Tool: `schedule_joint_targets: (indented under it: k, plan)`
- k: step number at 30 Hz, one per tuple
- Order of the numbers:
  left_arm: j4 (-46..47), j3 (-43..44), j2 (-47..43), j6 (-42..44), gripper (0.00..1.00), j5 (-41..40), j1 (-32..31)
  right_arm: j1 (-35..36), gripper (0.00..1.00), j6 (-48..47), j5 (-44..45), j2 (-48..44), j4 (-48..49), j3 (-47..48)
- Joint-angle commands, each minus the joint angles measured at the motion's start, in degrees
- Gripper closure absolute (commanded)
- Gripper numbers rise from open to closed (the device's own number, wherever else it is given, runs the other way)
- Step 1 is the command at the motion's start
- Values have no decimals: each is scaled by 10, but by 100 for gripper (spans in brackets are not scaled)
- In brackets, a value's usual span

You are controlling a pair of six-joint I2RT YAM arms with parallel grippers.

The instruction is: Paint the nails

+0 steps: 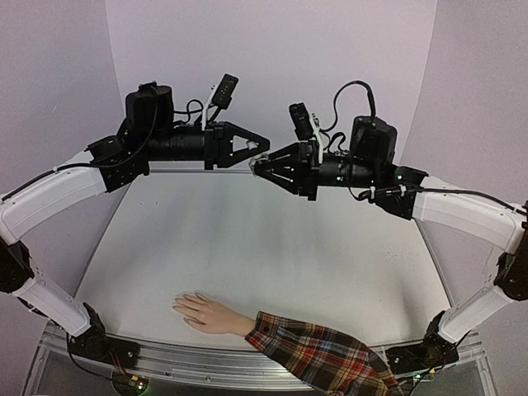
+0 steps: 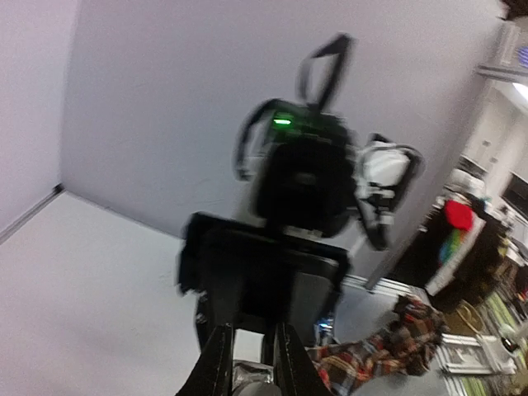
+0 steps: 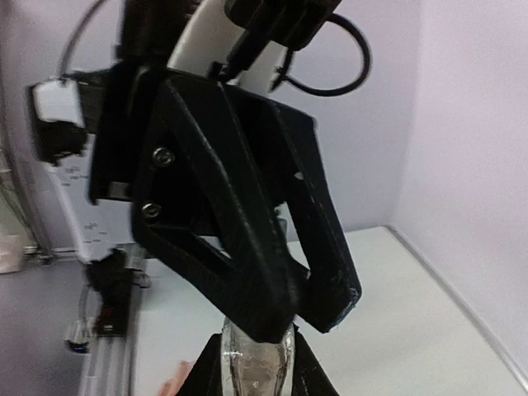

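Two worries?
— One, I judge. High over the white bench, well apart from the beige mannequin hand in its red plaid sleeve at the near edge, my left hand, narrow, grip I cannot tell, meets my right hand, clamped on a small clear bottle. A crooked pull could spill it, far from the tiny pale nails.
— Labels?
— None readable.

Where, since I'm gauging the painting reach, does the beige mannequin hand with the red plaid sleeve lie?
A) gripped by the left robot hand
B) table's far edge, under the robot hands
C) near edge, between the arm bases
C: the beige mannequin hand lies flat at the white table near edge between the arm bases, apart from the left robot hand and right robot hand raised far beyond.
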Motion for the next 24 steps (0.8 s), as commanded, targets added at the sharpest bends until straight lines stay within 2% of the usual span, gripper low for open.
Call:
schedule_joint_targets:
  k: [1, 3, 5, 11, 13, 15, 16, 18, 20, 21, 24]
  plan:
    - [107, 26, 13, -41, 100, 324, -30, 14, 100, 234, -319, 50, 295, 57]
    - [178, 19, 18, -96, 100, 367, -30, 14, 100, 298, -321, 62, 368, 51]
    - [248, 5, 19, -147, 100, 389, -30, 11, 100, 310, -320, 65, 381, 50]
    - [266, -3, 14, -190, 100, 412, -30, 9, 100, 278, -304, 51, 383, 24]
    - [227, -1, 3, -172, 81, 385, -21, 4, 100, 261, -285, 41, 380, 8]
    - [155, -5, -22, -124, 40, 316, -8, -8, 100, 235, -241, 23, 374, -19]
    - [113, -7, -40, -100, 32, 263, -3, -15, 100, 211, -207, 12, 366, -38]
    - [49, -12, -72, -57, 26, 135, 1, -20, 100, 131, -140, -15, 310, -70]
    - [21, -19, -90, -57, 22, 20, 4, -13, 100, 50, -22, -35, 198, -77]
    - [2, -19, -95, -63, 21, -50, 4, -6, 100, 17, 44, -43, 172, -79]
    - [-10, -24, -96, -93, 21, -174, 4, 11, 100, -39, 184, -53, 129, -81]
